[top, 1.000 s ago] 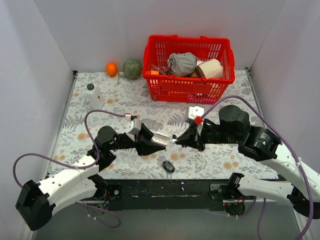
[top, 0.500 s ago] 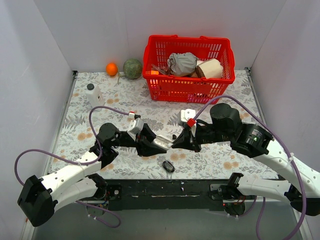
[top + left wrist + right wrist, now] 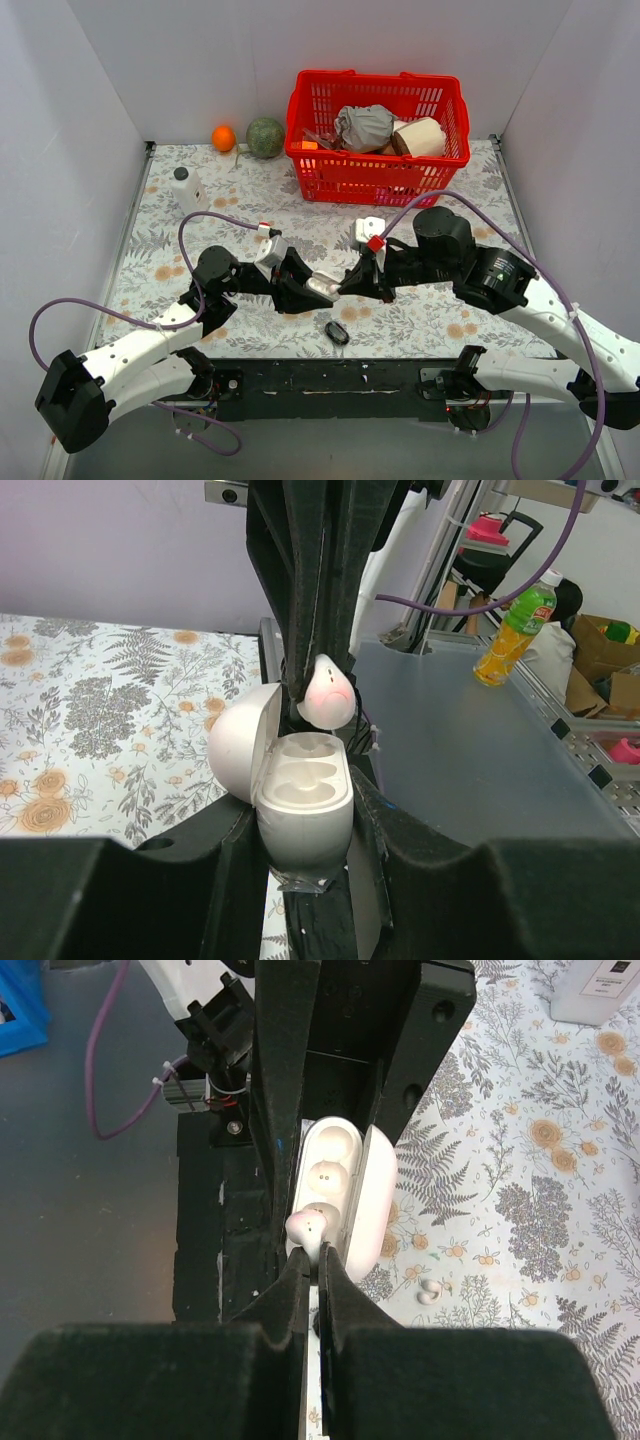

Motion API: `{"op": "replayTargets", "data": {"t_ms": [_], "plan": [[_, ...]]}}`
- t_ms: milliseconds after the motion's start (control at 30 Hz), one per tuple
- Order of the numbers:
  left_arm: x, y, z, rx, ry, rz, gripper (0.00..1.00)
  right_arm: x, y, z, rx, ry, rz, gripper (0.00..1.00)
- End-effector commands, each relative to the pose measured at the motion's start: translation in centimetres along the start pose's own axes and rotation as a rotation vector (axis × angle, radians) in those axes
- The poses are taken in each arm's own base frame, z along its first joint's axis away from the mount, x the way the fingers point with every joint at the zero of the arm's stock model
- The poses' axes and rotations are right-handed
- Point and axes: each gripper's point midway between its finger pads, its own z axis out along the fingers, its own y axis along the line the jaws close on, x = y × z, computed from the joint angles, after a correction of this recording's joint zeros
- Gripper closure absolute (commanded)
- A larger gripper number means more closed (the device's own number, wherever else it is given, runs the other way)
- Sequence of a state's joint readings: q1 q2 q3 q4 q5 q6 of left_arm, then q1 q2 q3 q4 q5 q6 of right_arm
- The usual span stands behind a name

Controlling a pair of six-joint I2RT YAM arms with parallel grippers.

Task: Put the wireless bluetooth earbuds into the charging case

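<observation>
In the centre of the top view the two tools meet tip to tip above the table (image 3: 150,250). The left tool (image 3: 305,832) is clamped on the charging case (image 3: 305,790). The case stands upright between its fingers, its lid swung open toward the left of the left wrist frame and its two wells showing. The right tool (image 3: 312,1260) is closed on a white earbud (image 3: 307,1225), pinched at its fingertips. In the left wrist view that earbud hangs just above the far well of the case, near the rim; whether it touches I cannot tell. A second earbud (image 3: 432,1291), also white, lies on the table at the lower right of the right wrist frame, apart from the case. In the top view a black oval object (image 3: 337,332) lies on the table just below the tools, and a red basket (image 3: 330,185) stands at the upper centre
</observation>
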State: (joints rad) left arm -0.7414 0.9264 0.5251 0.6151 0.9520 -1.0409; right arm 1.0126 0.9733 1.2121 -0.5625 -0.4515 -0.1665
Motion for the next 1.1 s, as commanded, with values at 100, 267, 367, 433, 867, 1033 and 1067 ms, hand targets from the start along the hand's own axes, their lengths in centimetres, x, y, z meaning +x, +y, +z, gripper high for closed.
{"op": "replayTargets", "data": {"t_ms": [100, 267, 367, 433, 867, 1033, 1067], "plan": [[-1.9, -0.2, 0.2, 0.006, -0.047, 0.047, 1.00, -0.6, -0.3, 0.9, 0.003, -0.031, -0.008, 0.99], [-2.1, -0.2, 0.2, 0.003, -0.061, 0.051, 1.00, -0.3, -0.7, 1.3, 0.019, -0.023, 0.002, 0.99], [-2.2, -0.1, 0.2, -0.003, -0.066, 0.050, 1.00, -0.1, -0.9, 1.5, 0.028, -0.018, 0.013, 0.99], [-2.2, 0.0, 0.2, -0.014, -0.073, 0.048, 1.00, 0.0, -1.2, 1.7, 0.039, -0.013, 0.022, 0.99], [-3.2, 1.6, -0.5, -0.135, -0.156, 0.094, 1.00, 0.4, -2.4, 2.4, 0.123, 0.021, 0.098, 0.99], [-3.5, 1.9, -0.8, -0.171, -0.174, 0.119, 1.00, 0.3, -2.7, 2.4, 0.143, 0.027, 0.114, 0.99], [-3.5, 2.0, -0.9, -0.175, -0.175, 0.119, 1.00, 0.2, -2.7, 2.4, 0.146, 0.028, 0.118, 0.99]]}}
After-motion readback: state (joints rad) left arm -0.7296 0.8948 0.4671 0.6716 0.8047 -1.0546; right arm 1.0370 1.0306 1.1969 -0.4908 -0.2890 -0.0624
